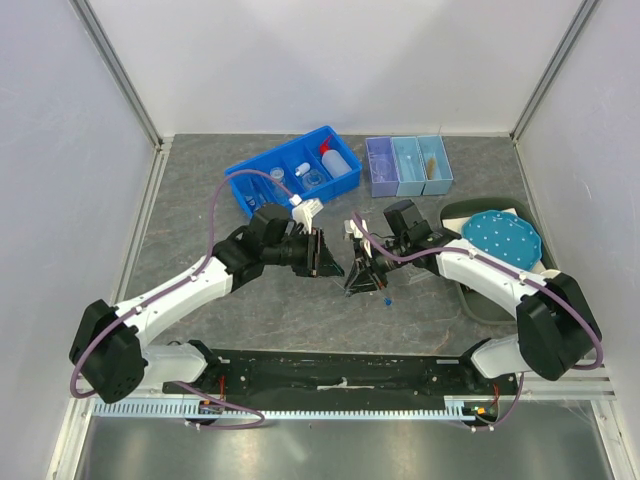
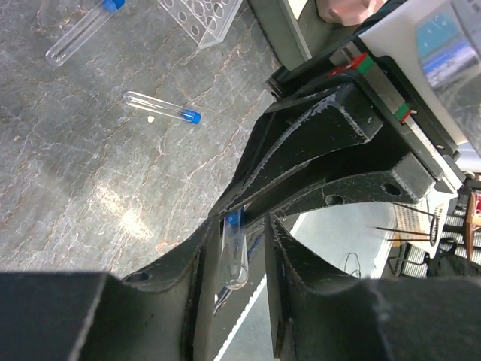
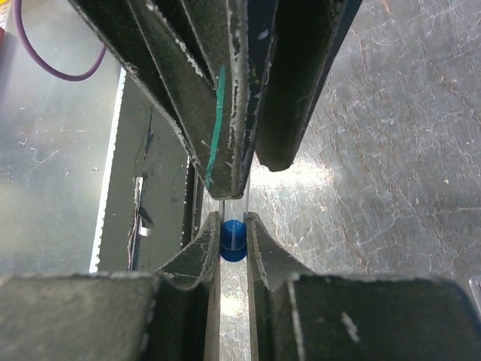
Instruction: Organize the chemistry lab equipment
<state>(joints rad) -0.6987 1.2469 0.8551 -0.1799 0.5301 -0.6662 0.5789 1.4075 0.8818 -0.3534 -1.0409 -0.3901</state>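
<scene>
My right gripper (image 1: 358, 272) (image 3: 232, 226) is shut on the blue cap of a clear test tube (image 3: 232, 239) and holds it above the table's middle. My left gripper (image 1: 322, 255) (image 2: 244, 226) meets it head-on. Its jaws stand open around the same tube (image 2: 234, 256), with a gap on one side. Two more blue-capped tubes (image 2: 161, 107) (image 2: 83, 30) lie on the table beside a clear tube rack (image 2: 203, 15). The white red-capped squeeze bottle (image 1: 337, 160) and small glass flasks sit in a blue bin (image 1: 250, 185). The safety glasses are out of view.
Three small lavender and light-blue bins (image 1: 408, 178) stand at the back right, one holding a tan stick (image 1: 432, 165). A teal white-dotted plate (image 1: 503, 238) rests on a dark tray at the right. White walls enclose the table.
</scene>
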